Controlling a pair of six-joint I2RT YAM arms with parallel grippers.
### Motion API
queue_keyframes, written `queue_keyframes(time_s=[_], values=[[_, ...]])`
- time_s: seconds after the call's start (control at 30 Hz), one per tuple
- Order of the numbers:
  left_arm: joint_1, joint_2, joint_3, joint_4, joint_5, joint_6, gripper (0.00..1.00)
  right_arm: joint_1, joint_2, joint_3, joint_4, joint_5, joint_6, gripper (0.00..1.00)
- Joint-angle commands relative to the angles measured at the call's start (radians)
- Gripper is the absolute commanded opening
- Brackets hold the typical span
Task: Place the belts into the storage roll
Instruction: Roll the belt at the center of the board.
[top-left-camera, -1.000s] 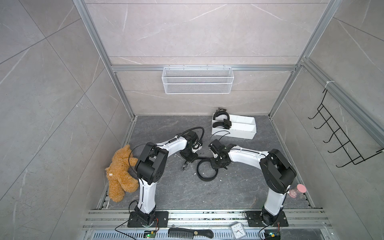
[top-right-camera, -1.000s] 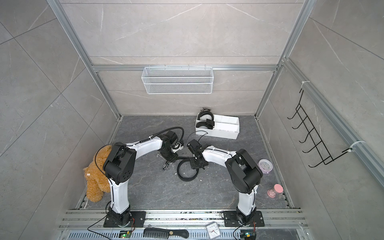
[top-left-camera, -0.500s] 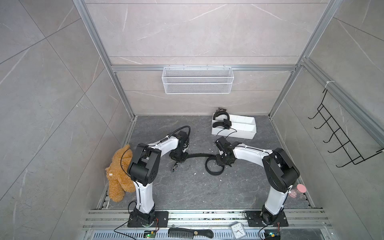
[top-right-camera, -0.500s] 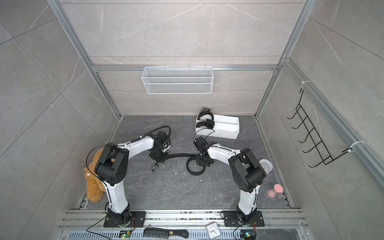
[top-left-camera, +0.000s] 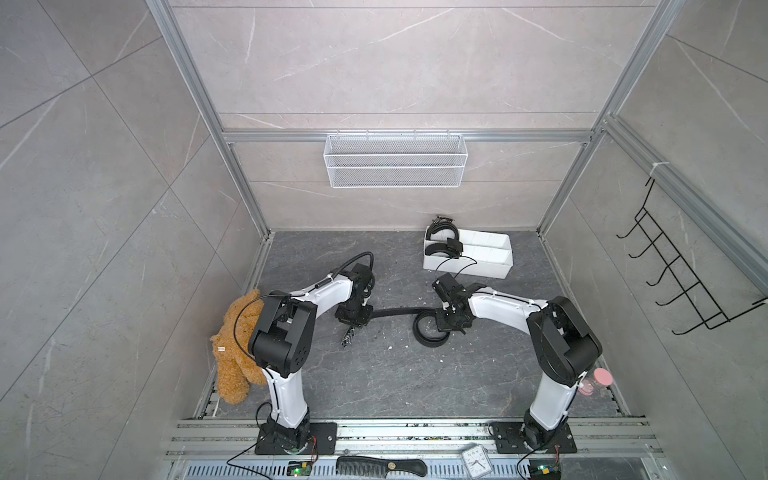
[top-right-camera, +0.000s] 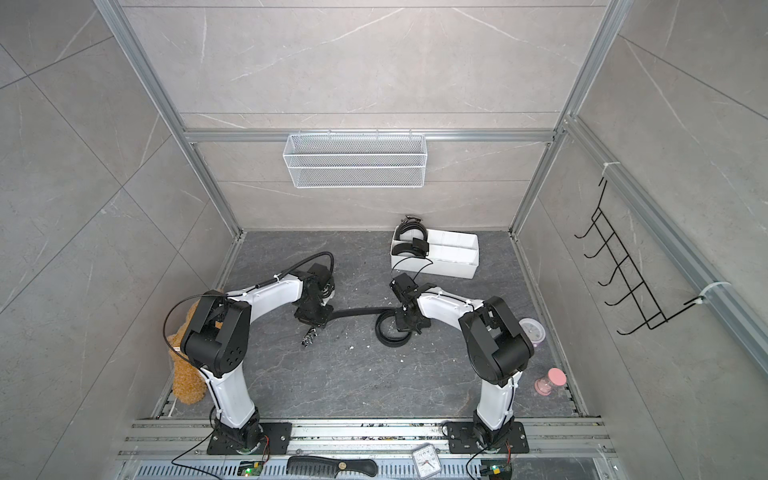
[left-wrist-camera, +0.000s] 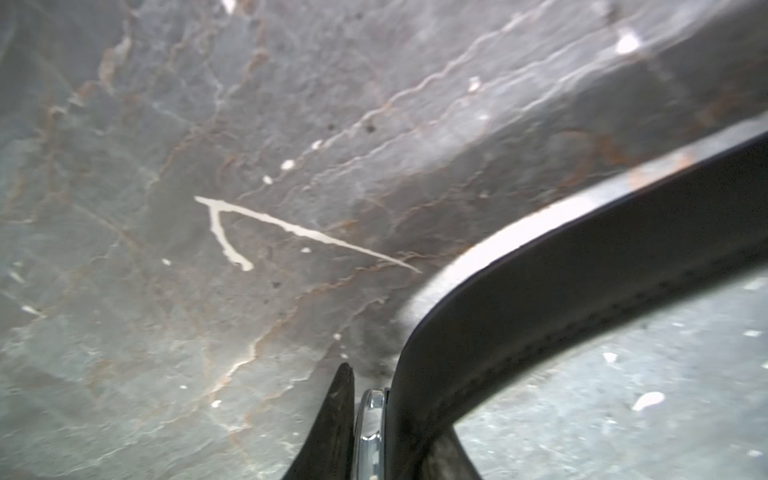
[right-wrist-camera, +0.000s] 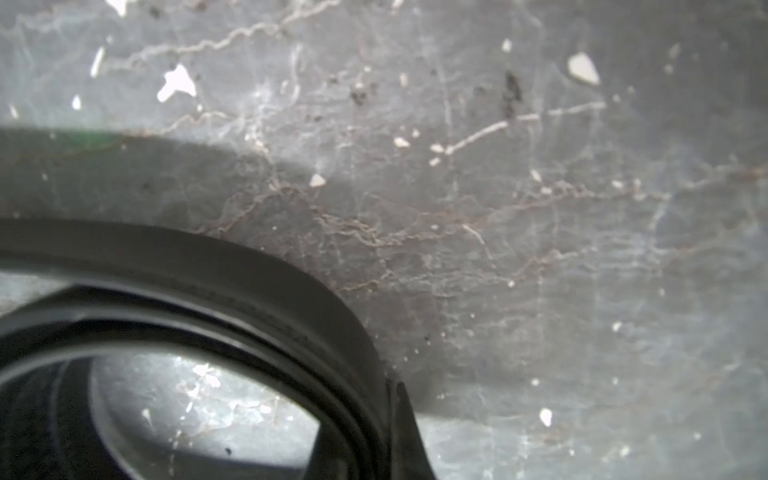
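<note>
Two belts (top-left-camera: 453, 247) lay coiled in the storage roll (top-left-camera: 469, 270) while, near its front, the left gripper (top-left-camera: 353, 319) and right gripper (top-left-camera: 451, 322) each clenched the third belt (top-left-camera: 395, 311), seemingly mid-coiling, which next needed tighter winding.

A black belt (top-left-camera: 395, 311) lies stretched across the middle of the bench (top-left-camera: 374, 382), running from the left gripper (top-left-camera: 352, 321) to the right gripper (top-left-camera: 452, 321), where its end curls into a coil. The left gripper seems clamped on it, though the wrist hides the grip. Two coiled belts (top-left-camera: 440, 249) sit in the storage roll (top-left-camera: 490, 270) near the back edge, at its end nearer the bench's left edge.
</note>
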Motion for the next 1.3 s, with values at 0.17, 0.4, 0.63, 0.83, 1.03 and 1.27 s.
queue_keyframes(time_s=[0.17, 0.4, 0.63, 0.83, 1.03, 1.27], values=[[-0.110, -0.103, -0.162, 0.045, 0.194, -0.384, 0.00, 0.033, 0.049, -0.015, -0.065, -0.038, 0.178, 0.00], [-0.315, -0.113, -0.186, 0.173, 0.280, -0.710, 0.10, 0.114, 0.191, 0.138, -0.066, -0.058, 0.214, 0.00], [-0.449, -0.109, -0.136, 0.261, 0.332, -0.906, 0.86, 0.137, 0.269, 0.201, -0.056, -0.083, 0.187, 0.00], [-0.454, -0.264, -0.125, 0.250, 0.229, -0.919, 0.99, 0.147, 0.269, 0.204, -0.041, -0.100, 0.140, 0.00], [-0.401, -0.425, -0.128, 0.137, 0.038, -0.814, 0.99, 0.157, 0.266, 0.212, -0.045, -0.112, 0.105, 0.00], [-0.259, -0.380, -0.205, 0.128, -0.055, -0.717, 0.98, 0.162, 0.266, 0.217, -0.053, -0.120, 0.092, 0.00]])
